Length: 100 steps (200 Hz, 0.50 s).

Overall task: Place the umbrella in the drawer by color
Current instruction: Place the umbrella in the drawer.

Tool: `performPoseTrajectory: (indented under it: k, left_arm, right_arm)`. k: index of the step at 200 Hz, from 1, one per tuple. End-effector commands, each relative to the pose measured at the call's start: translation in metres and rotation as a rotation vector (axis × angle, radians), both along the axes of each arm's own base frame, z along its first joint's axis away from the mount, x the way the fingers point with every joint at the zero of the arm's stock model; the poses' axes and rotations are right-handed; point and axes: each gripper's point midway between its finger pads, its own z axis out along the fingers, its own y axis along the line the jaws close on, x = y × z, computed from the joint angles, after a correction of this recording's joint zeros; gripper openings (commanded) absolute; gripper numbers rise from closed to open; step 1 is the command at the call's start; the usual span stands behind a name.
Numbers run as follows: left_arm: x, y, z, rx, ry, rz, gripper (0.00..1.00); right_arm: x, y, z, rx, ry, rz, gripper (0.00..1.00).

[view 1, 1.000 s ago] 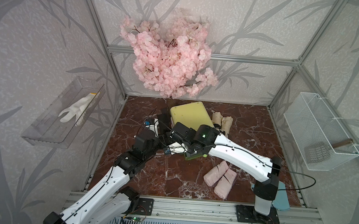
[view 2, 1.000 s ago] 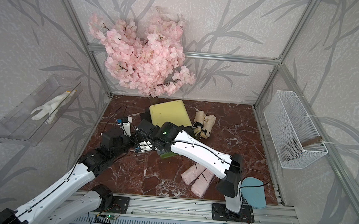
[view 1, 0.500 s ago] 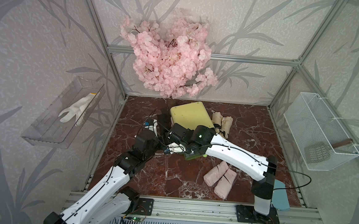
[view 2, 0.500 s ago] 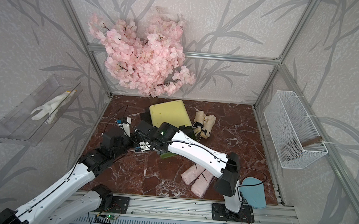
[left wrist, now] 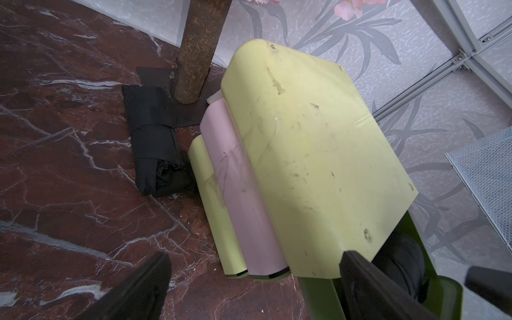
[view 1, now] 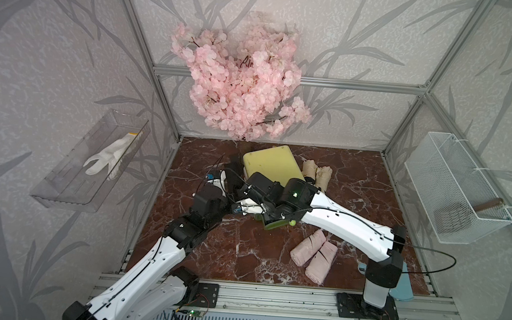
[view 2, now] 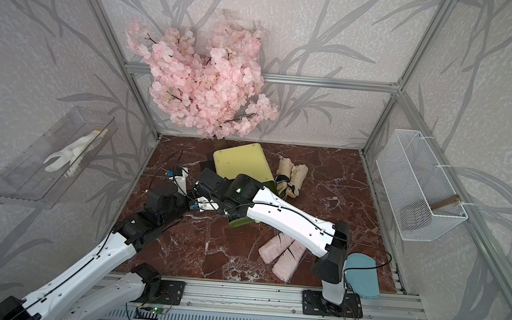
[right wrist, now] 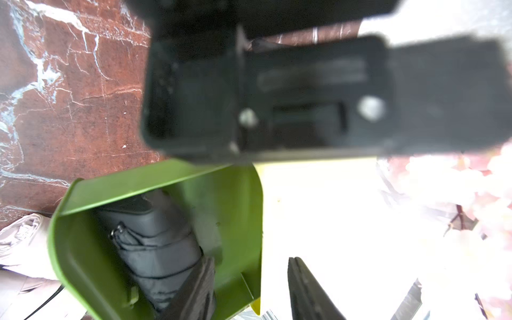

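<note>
- The black umbrella (right wrist: 155, 249) lies inside the green drawer (right wrist: 83, 194). The drawer is pulled out of the yellow box (left wrist: 304, 138).
- The umbrella looks light. Its cloth is soft and maybe a bit slippery. I think a stiff rod runs down the middle.
- It should not break easily, but loose folds could catch on the drawer rim.
- The best place to hold it is around the middle, near the strap, squeezing across the short way.
- The right gripper (right wrist: 250, 261) hangs just over the drawer. Its jaws are partly open, and nothing is between them.
- One of its fingers (right wrist: 194, 291) is right by the umbrella's end. The view is blurry there, so I cannot tell if it touches.
- The left gripper (left wrist: 255, 255) is near the front of the box. Its jaws are wide and hold nothing.
- A second black umbrella (left wrist: 155, 144) lies on the table (left wrist: 55, 166) beside the box, close to a brown post (left wrist: 196, 41).
- Two pink umbrellas (view 1: 307, 247) lie side by side on the table, well apart from the box.
- Two tan umbrellas (view 1: 323, 175) lie just beside the box.
- I think the umbrella in the drawer is put away, and the others wait their turn.
</note>
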Motion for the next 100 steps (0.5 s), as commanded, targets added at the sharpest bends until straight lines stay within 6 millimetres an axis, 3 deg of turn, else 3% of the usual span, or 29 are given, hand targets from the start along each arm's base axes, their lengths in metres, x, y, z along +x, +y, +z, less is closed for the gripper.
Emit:
performPoseTrajectory:
  k: [1,32,38,56,81,100]
  left_arm:
    - [0.003,-0.002,0.012,-0.008,-0.031,0.0,1.0]
    - [0.005,0.002,0.01,0.004,-0.027,0.02,1.0]
    - [0.005,0.003,0.01,0.008,-0.025,0.025,1.0]
    - [0.009,0.007,0.006,0.026,-0.012,0.054,1.0]
    - [0.02,0.018,-0.01,0.073,0.032,0.127,1.0]
    - [0.036,0.028,-0.026,0.088,0.08,0.184,1.0]
  right_arm:
    - [-0.008,-0.002,0.02,0.076,-0.019,-0.007,0.47]
    - [-0.015,-0.007,0.036,0.195,-0.028,-0.035,0.48]
    - [-0.017,-0.012,0.049,0.253,-0.04,-0.045,0.47]
    - [-0.021,-0.022,0.061,0.384,-0.06,-0.095,0.49]
    - [-0.027,-0.044,0.09,0.692,-0.089,-0.195,0.49]
    - [-0.04,-0.063,0.097,0.93,-0.077,-0.206,0.51]
